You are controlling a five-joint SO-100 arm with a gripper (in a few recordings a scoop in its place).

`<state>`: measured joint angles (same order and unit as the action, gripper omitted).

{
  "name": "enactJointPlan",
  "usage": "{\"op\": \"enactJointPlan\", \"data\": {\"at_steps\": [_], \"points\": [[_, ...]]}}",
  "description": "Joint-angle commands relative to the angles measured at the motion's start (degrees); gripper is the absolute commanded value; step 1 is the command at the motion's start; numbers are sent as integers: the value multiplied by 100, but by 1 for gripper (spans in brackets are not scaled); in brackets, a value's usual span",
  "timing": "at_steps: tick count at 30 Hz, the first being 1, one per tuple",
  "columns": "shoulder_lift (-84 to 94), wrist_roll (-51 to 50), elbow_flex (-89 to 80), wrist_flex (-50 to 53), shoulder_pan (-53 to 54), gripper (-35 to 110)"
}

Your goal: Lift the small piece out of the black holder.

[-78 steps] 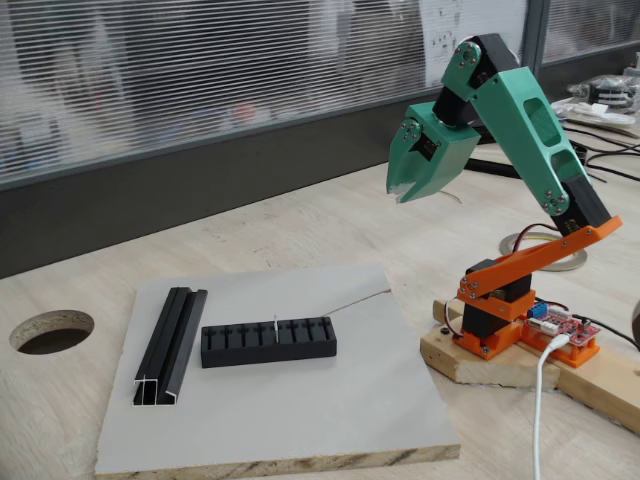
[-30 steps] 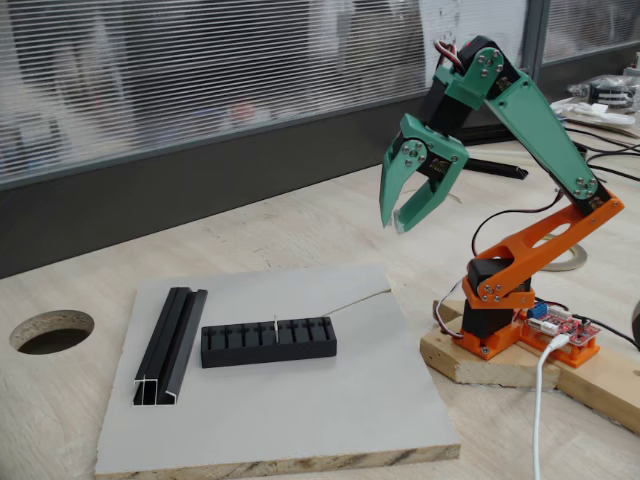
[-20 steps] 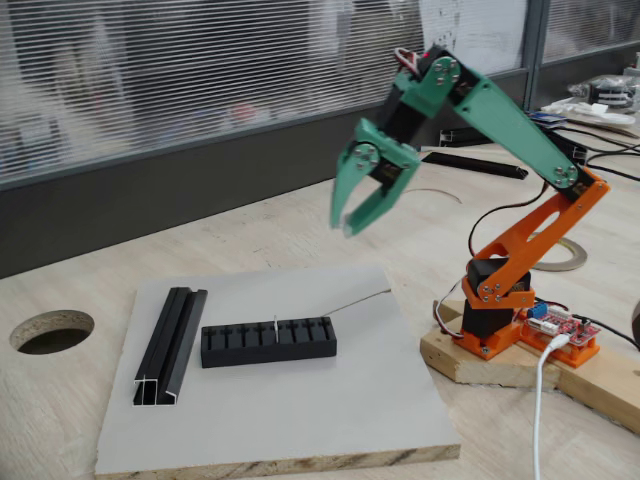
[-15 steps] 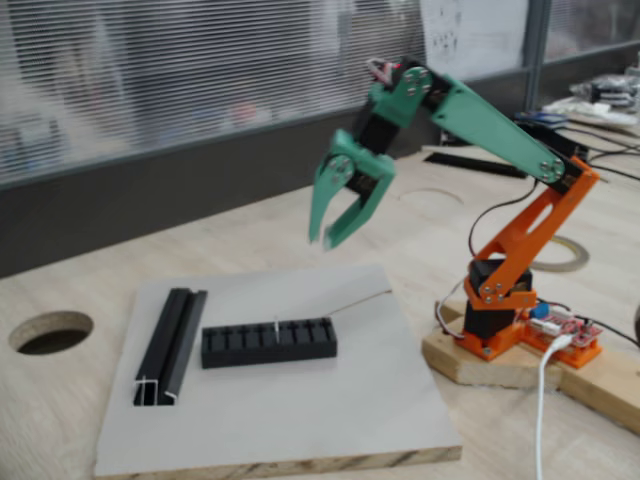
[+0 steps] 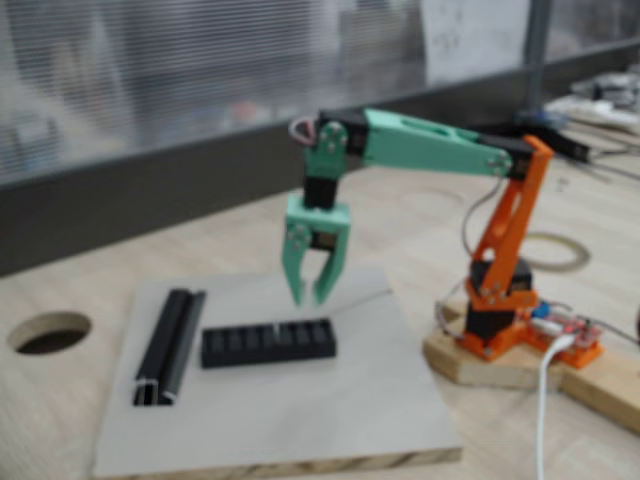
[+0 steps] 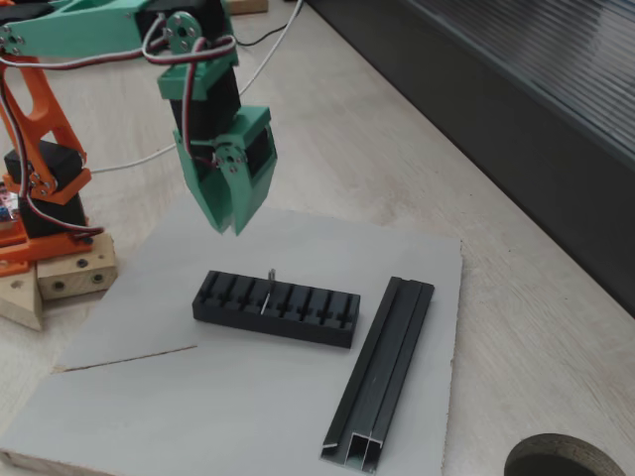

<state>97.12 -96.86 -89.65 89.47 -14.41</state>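
Note:
The black holder lies on a grey board, its slotted top facing up. The small piece stands upright as a pale sliver in a slot left of the holder's middle. In a blurred fixed view the holder sits left of and below my green gripper. My gripper hangs pointing down, above and a little behind the holder, clear of it. Its fingers stand slightly apart with nothing between them.
A longer black grooved rail lies on the board beside the holder. A thin grey wire rests across the board to its edge. The arm's orange base stands on a wooden block. A round hole opens in the table.
The arm has swung from high beside its base out over the board and dropped. The gripper now points straight down just above the holder. Holder and piece have not moved.

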Motion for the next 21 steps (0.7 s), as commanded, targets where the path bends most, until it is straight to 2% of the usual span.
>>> {"op": "enactJointPlan", "data": {"at_steps": [1, 8, 16, 21], "points": [[62, 756, 79, -18, -70, 15], [9, 940, 88, -105, -79, 14], [-439, 940, 18, -1301, -97, 15], [-501, 932, 9, -1389, -97, 15]]}}
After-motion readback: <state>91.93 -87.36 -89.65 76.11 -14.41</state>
